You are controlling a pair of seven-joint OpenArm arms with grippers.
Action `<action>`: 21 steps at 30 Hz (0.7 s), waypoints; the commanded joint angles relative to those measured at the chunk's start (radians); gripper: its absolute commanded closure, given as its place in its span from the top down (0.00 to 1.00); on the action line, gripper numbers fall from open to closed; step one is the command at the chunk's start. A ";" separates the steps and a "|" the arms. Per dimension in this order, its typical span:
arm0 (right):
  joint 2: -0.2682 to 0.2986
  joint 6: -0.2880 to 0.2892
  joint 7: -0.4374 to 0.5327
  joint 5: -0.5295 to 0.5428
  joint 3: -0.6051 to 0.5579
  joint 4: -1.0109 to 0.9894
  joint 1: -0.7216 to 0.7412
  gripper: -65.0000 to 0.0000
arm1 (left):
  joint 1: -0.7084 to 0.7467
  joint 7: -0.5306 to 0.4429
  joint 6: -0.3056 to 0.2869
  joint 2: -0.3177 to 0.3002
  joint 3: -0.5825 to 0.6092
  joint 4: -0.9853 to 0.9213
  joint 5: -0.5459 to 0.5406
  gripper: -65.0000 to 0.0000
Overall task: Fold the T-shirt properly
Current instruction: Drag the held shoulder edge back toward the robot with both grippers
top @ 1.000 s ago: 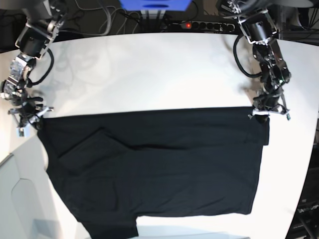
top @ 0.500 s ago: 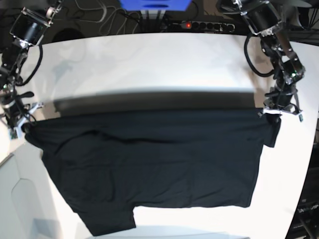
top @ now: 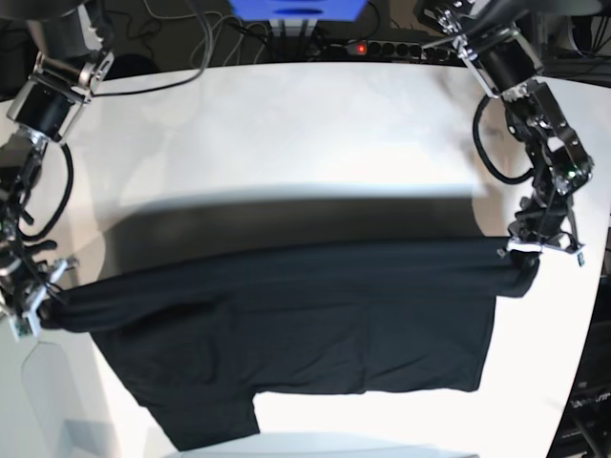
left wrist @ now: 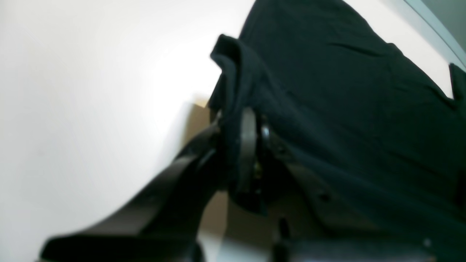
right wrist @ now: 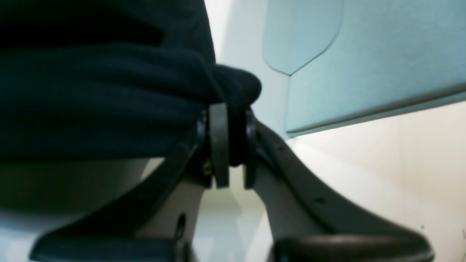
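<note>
While the left gripper (left wrist: 247, 145) fills the left wrist view, its jaws are closed on a bunched corner of the black shirt (left wrist: 356, 109), with cloth wrapped over and between them. Beyond the grip the fabric slopes away over the white worktop (left wrist: 72, 109), hanging rather than lying flat.

Seen from the right wrist, the right gripper (right wrist: 229, 145) has its jaws pressed shut on a rolled wad of the shirt (right wrist: 109, 102), which bulges just above the pads. A pale panel (right wrist: 364, 54) stands behind, and the worktop (right wrist: 382, 153) shows to the right.

From the base view, the change is plain: the far edge of the shirt (top: 305, 315) has been lifted off the worktop (top: 286, 134) and drawn toward the near side over the last second. It now stretches taut between the right gripper (top: 38, 310) at the left and the left gripper (top: 533, 250) at the right. A broad shadow lies on the bare worktop where the cloth lay earlier. The near part, with one sleeve at the near left, still rests on the surface. This looks like the shirt being swung to spread it flat; the edge has yet to be laid down.
</note>
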 commanded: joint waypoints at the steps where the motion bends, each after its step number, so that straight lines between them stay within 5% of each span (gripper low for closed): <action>1: 0.022 -0.012 0.008 -0.012 0.026 0.026 -0.022 0.00 | 0.020 -0.019 0.007 -0.017 -0.009 0.021 -0.002 0.00; 12: -0.015 -0.012 0.011 -0.012 0.127 0.089 -0.338 0.00 | 0.261 -0.025 -0.001 -0.011 -0.009 0.098 -0.002 0.00; 21: -0.035 -0.012 0.123 -0.009 0.198 0.089 -0.549 0.00 | 0.482 -0.025 -0.002 0.014 -0.030 0.216 -0.004 0.00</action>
